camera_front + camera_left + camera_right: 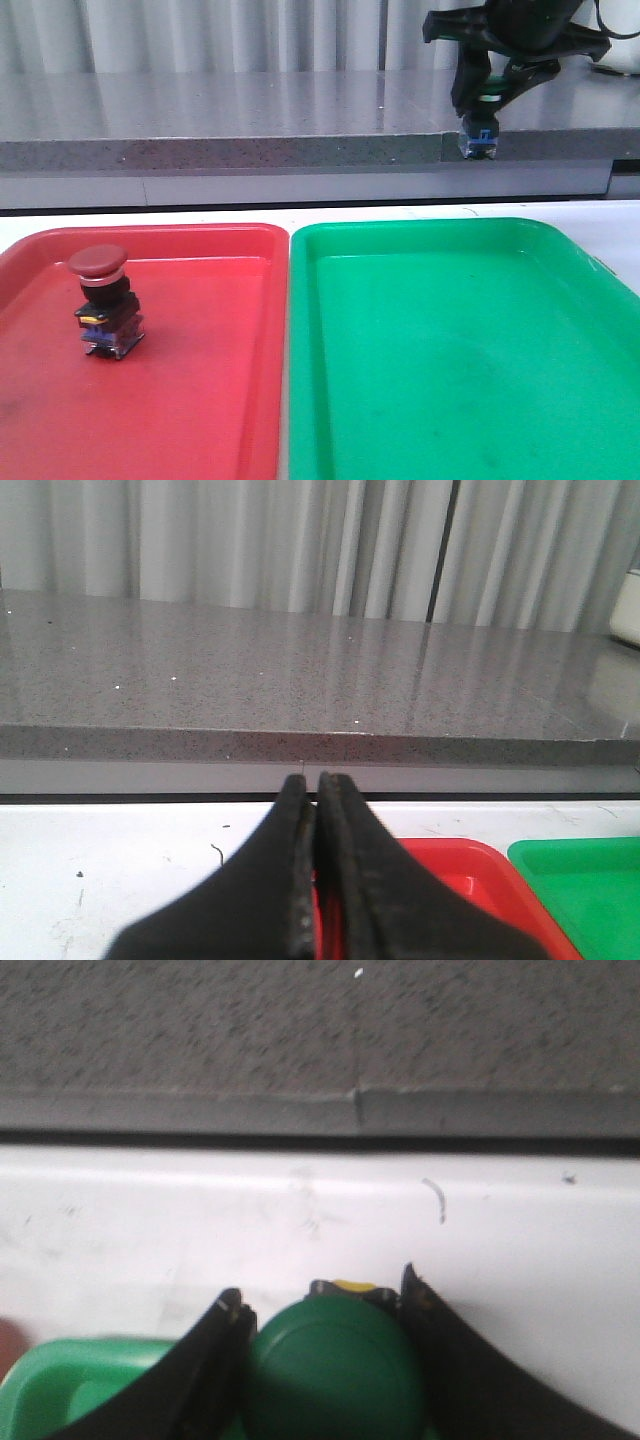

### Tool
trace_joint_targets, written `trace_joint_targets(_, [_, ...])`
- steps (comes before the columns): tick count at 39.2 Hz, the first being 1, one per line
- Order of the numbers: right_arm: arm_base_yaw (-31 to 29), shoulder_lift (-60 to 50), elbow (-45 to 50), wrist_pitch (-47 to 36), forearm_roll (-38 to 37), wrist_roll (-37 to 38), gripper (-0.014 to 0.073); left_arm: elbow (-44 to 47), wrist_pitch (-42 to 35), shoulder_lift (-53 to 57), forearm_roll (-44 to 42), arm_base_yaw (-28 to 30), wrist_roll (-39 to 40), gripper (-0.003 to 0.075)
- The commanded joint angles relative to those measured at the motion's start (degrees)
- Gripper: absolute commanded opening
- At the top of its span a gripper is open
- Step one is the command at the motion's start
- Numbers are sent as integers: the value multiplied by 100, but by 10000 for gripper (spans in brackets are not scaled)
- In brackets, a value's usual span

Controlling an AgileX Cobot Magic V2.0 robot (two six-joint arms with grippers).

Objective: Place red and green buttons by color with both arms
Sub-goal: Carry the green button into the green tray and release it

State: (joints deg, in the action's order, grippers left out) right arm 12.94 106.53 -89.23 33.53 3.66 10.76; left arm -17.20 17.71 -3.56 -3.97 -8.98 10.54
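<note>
Front view: the red button (103,300) stands in the red tray (200,400); the right end effector (482,105), clamped on the green button (481,135), hangs above the green tray's (460,350) far edge.

Left wrist view: the left end effector (317,810) is pressed together, empty.

Right wrist view: green cap between the fingers. Likely next: lower, release.

Bright, even light overall, soft sheen on the grey counter (250,110). Right wrist view's blurry up close, green button (335,1370) totally out of focus.

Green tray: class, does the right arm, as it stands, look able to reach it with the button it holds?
Probably yes: the right gripper holds the green button aloft beyond the green tray, with nothing visible between them.
</note>
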Motion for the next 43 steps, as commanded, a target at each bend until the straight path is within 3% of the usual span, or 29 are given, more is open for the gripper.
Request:
trace_joint_targets(1, [276, -855, 626, -626, -41, -93, 110, -155, -493, -62, 41, 12, 58, -20])
trace_joint_targets(15, [1183, -2033, 3497, -1543, 177, -88, 110, -155, -493, -62, 41, 12, 58, -20])
trace_joint_targets(26, [1259, -1903, 4055, -1863, 304, -83, 138, -155, -493, -62, 41, 12, 58, -20])
trace_joint_targets(31, [1259, -1903, 4055, -1870, 310, -83, 295, -155, -493, -62, 41, 12, 58, -20])
trace_joint_targets(37, [1259, -1958, 4035, -1705, 364, -83, 568, -155, -493, -62, 41, 12, 58, -20])
trace_joint_targets(40, [1259, -2121, 3982, -1664, 364, -83, 636, -155, -493, -62, 41, 12, 58, -20])
trace_joint_targets(43, [1254, -2430, 3860, -1612, 364, -83, 649, -155, -493, -62, 41, 12, 58, -20])
